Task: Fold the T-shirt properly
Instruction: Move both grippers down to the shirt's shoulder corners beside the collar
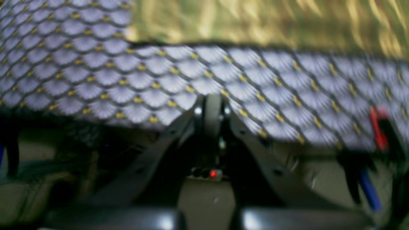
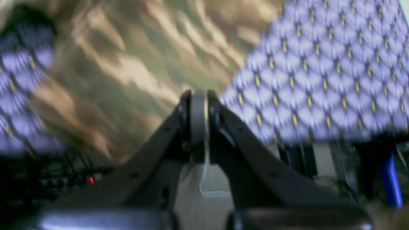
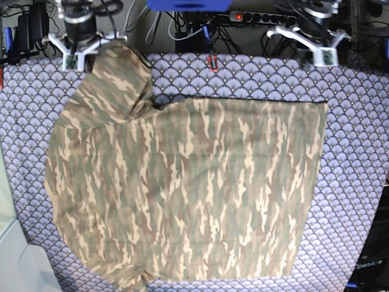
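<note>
The camouflage T-shirt (image 3: 188,188) lies spread flat on the purple scallop table cloth (image 3: 358,152), one sleeve (image 3: 118,70) reaching toward the far left corner. My right gripper (image 3: 74,59) sits shut at the table's far left edge, just beside that sleeve. In the right wrist view its shut fingertips (image 2: 198,95) point at the T-shirt (image 2: 127,64). At the far right edge my left gripper (image 3: 326,56) is shut and empty, a little beyond the shirt's corner. The left wrist view has its gripper (image 1: 212,102) over bare cloth, the T-shirt (image 1: 271,22) farther off.
A red clamp (image 3: 211,62) grips the table's far edge, also blurred in the left wrist view as a red clamp (image 1: 377,127). A power strip (image 3: 255,16) and cables lie behind the table. A white object (image 3: 18,267) stands at the near left corner.
</note>
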